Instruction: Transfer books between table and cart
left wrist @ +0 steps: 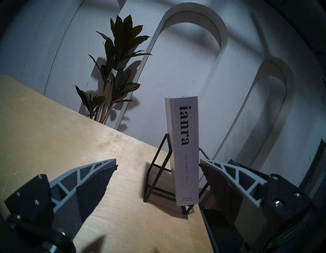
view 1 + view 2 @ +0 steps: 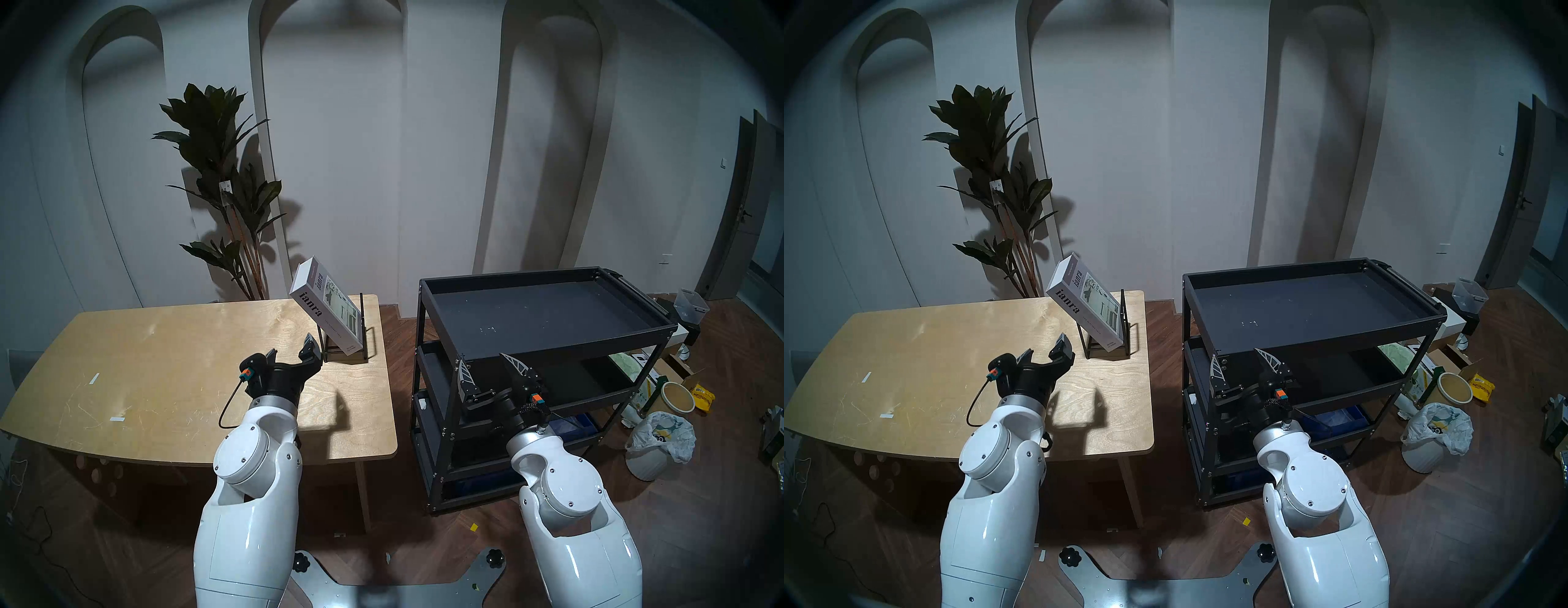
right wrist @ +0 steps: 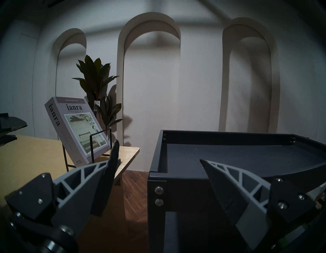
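A thick white-grey book [image 2: 324, 308] with black "ianra" lettering leans tilted in a black wire stand [image 2: 368, 339] at the far right corner of the plywood table [image 2: 148, 361]. It also shows in the left wrist view [image 1: 184, 150] and the right wrist view [image 3: 75, 130]. My left gripper [image 2: 292, 346] is open and empty, a short way in front of the book above the table. My right gripper [image 2: 492, 367] is open and empty, at the front left corner of the black cart [image 2: 551, 314], just below its top tray rim.
A potted plant [image 2: 220, 178] stands behind the table. Right of the cart on the floor are a white bin with a bag [image 2: 655, 446], a round tub [image 2: 678, 397] and boxes. The cart's top tray holds nothing; its bottom shelf holds a blue bin [image 2: 581, 424].
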`<state>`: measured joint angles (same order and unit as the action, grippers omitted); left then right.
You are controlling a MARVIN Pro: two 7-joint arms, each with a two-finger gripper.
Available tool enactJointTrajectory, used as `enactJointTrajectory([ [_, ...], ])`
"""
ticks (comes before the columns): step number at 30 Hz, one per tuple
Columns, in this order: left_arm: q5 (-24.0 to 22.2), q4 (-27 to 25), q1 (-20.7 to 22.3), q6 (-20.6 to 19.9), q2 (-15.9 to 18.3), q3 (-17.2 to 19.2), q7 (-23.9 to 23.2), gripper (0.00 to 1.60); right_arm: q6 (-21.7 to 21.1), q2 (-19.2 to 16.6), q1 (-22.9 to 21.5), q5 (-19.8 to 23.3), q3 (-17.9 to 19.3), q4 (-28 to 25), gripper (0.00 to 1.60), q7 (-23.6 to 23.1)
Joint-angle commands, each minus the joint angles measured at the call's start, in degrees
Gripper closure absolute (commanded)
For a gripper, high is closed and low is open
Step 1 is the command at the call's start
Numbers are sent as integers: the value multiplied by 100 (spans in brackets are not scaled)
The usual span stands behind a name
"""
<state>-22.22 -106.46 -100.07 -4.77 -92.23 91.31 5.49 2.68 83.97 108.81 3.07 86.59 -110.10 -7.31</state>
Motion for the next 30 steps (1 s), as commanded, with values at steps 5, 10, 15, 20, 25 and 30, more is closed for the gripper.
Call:
enactJointTrajectory([
  [5, 394, 320, 870, 205, 108, -176, 137, 0, 196, 31, -286, -5, -87, -25, 0, -27],
  [10, 415, 579, 1117, 265, 92, -188, 201, 0, 235, 50, -349, 15, -81, 66, 0, -8],
  [15, 394, 829, 1386, 261, 94, -161, 247, 0, 245, 67, -400, 23, -83, 126, 0, -7],
  [20, 325, 1148, 1737, 259, 59, -123, 316, 0, 249, 76, -457, 19, -100, 189, 0, 19],
  [25, 233, 1256, 1846, 269, 6, -80, 354, 0, 254, 82, -514, 11, -108, 260, 0, 64],
  [30, 94, 1521, 2137, 228, -17, -44, 338, 0, 253, 93, -559, -22, -120, 303, 0, 144],
])
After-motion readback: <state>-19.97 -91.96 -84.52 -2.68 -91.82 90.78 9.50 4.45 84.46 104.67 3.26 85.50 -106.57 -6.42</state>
